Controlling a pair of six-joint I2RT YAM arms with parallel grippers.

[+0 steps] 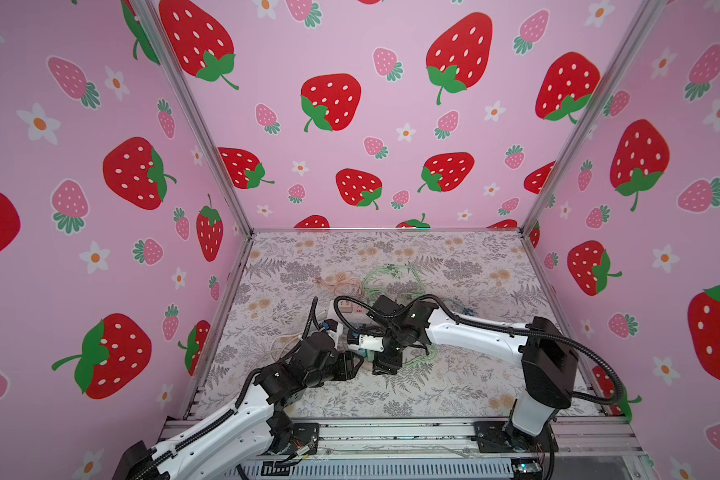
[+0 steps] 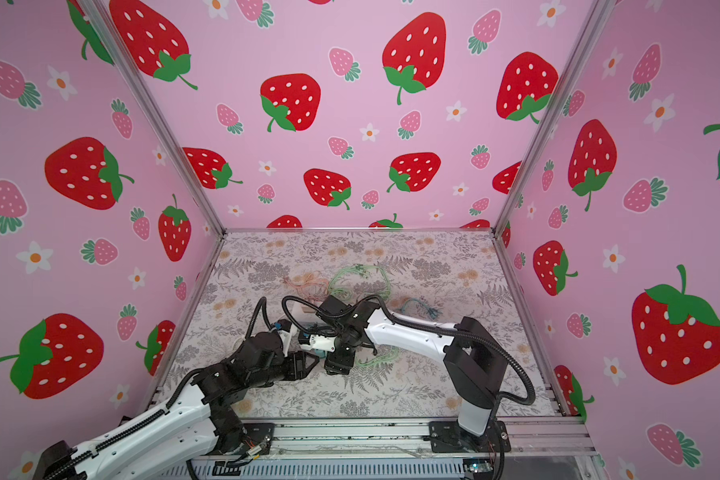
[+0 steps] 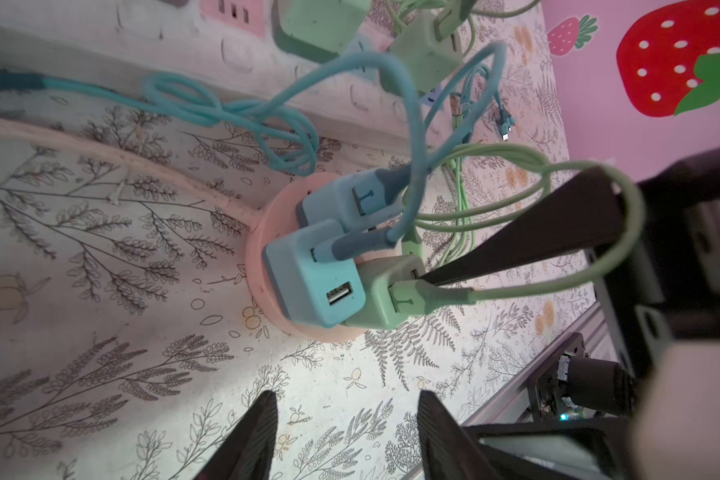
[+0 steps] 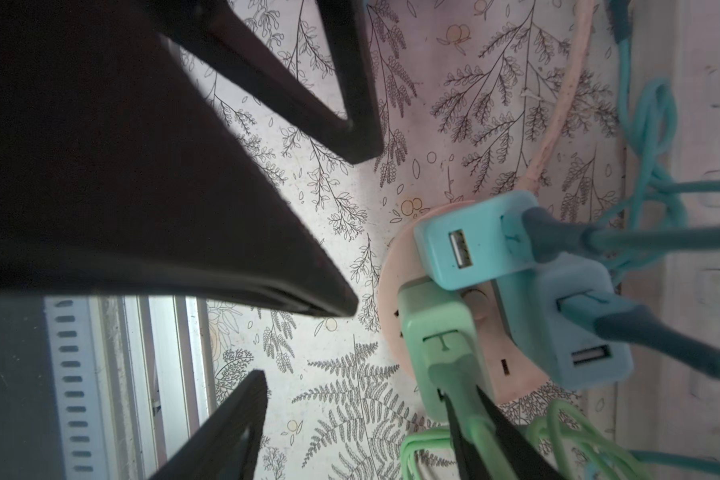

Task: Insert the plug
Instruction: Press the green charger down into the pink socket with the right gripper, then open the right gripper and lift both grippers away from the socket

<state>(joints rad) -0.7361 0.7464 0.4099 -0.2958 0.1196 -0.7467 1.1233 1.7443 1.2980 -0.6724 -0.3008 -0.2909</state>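
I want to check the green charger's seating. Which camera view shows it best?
The right wrist view: the green charger stands close and nearly whole on the round pink hub. The left wrist view shows it partly behind a blue charger. In both top views the arms hide nearly all of it.

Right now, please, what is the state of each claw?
Left claw: open, holding nothing.
Right claw: open, holding nothing; one finger is by the green plug.
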